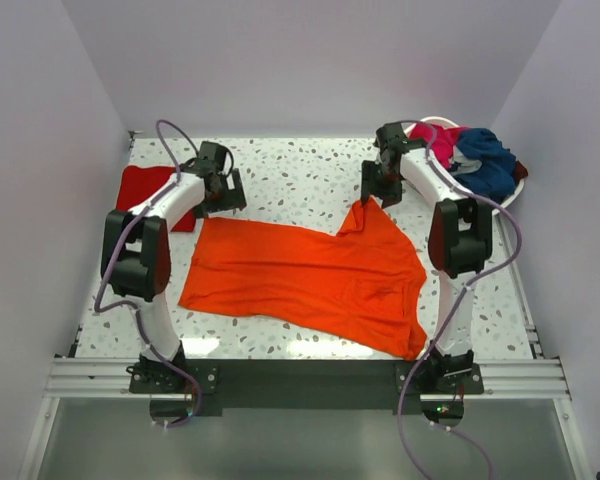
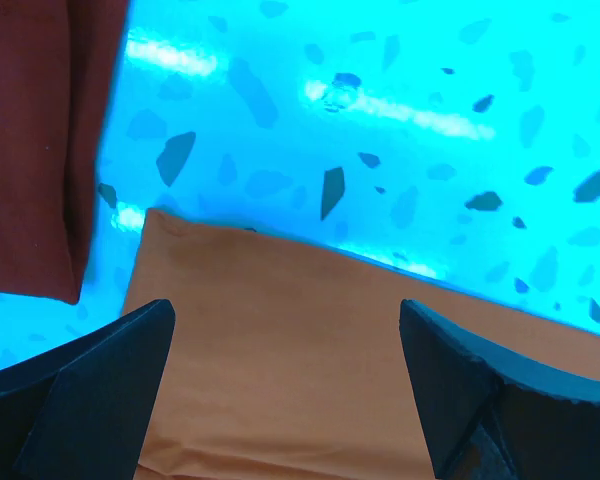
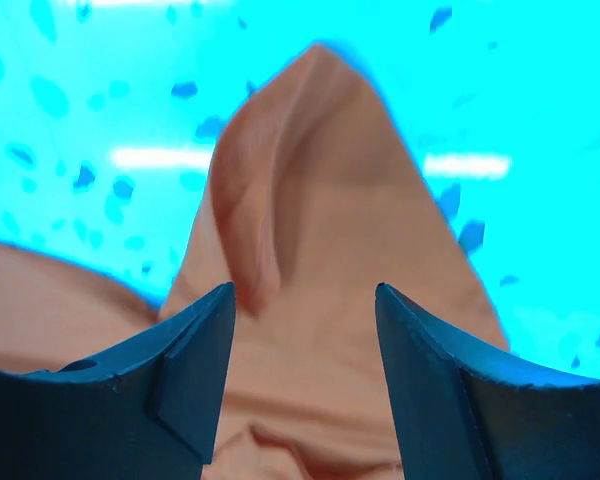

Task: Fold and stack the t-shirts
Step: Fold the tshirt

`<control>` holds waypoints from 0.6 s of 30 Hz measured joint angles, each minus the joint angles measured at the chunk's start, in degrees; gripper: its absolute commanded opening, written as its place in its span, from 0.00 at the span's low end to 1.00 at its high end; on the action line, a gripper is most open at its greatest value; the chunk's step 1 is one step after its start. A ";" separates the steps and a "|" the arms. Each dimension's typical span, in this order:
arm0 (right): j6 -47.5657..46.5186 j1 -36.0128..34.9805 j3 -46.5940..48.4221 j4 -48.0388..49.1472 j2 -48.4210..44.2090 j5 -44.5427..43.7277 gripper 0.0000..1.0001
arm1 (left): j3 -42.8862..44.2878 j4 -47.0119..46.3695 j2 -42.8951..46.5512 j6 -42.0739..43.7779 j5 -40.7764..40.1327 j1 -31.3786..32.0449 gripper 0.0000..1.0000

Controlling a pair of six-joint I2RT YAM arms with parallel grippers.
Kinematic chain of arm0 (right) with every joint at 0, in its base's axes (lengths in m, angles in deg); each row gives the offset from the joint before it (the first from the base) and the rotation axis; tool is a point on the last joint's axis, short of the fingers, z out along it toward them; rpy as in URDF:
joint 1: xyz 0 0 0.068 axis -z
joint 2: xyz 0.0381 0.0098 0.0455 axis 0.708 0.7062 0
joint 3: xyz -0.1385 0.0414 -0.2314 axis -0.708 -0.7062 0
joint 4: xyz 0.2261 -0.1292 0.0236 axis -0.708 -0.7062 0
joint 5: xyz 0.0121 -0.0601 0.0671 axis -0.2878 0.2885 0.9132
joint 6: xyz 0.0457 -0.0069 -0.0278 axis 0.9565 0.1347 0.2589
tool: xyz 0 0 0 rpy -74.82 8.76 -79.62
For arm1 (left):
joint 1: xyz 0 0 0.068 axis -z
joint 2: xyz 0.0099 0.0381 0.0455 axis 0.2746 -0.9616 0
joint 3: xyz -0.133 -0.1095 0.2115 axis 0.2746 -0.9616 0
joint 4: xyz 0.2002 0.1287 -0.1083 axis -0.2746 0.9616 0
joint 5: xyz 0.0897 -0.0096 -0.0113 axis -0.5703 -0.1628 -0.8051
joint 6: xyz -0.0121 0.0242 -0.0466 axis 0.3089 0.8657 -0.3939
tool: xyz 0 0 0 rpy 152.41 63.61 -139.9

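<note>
The large orange t-shirt [image 1: 310, 275] lies spread across the middle of the table. A folded dark red t-shirt [image 1: 145, 187] lies at the far left. My left gripper [image 1: 220, 192] is open, just above the orange shirt's far left corner [image 2: 280, 340], with the red shirt [image 2: 40, 140] to its left. My right gripper [image 1: 378, 190] is open above the shirt's raised far right point [image 3: 310, 200]; the cloth shows between its fingers [image 3: 195, 370] without being pinched. Magenta [image 1: 438, 142] and navy [image 1: 485, 160] shirts sit in the basket.
A white basket [image 1: 521, 184] stands at the table's far right corner. Terrazzo table surface [image 1: 300, 175] shows behind the orange shirt. White walls close in on the left, back and right.
</note>
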 measured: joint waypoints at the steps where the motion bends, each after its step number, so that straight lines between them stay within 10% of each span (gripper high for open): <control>1: -0.20 0.22 1.68 0.37 2.01 0.00 0.60 | 0.96 0.48 -0.98 0.11 -0.66 -0.07 1.00; 18: -2.36 2.62 10.21 8.70 14.23 1.42 0.60 | 6.58 7.30 -6.73 0.35 -5.84 -1.05 1.00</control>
